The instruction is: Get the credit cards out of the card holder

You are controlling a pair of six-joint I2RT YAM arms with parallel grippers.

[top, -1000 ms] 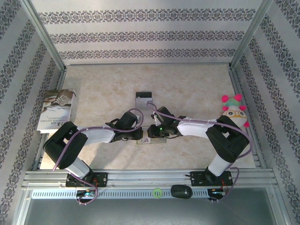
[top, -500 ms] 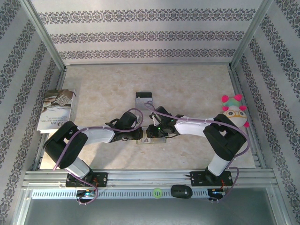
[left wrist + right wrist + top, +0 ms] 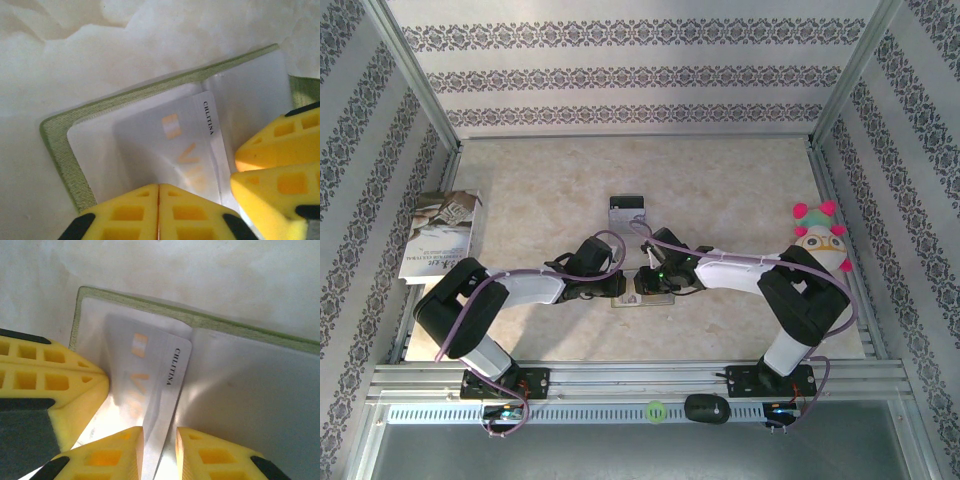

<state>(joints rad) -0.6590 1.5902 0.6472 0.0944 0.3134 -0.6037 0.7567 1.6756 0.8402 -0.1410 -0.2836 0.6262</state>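
- Pressing together with no gap, the fingers of our left gripper [image 3: 158, 202] rest over the open card holder [image 3: 56, 150], closed on nothing.
- Our right gripper [image 3: 160, 452] straddles the edge of a credit card [image 3: 150, 375]. The card sticks partway out of the holder's clear pocket, just beside the left fingers.
- Beyond both grippers, well apart from them, we see a grey-and-black box standing on the table [image 3: 740, 180].

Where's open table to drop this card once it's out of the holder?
Bare tabletop lies between the grey-and-black box and the back wall, between the booklet and that box, and between it and the plush toy. It is crowded at the card holder, where the left gripper and right gripper meet over the pocketed card.
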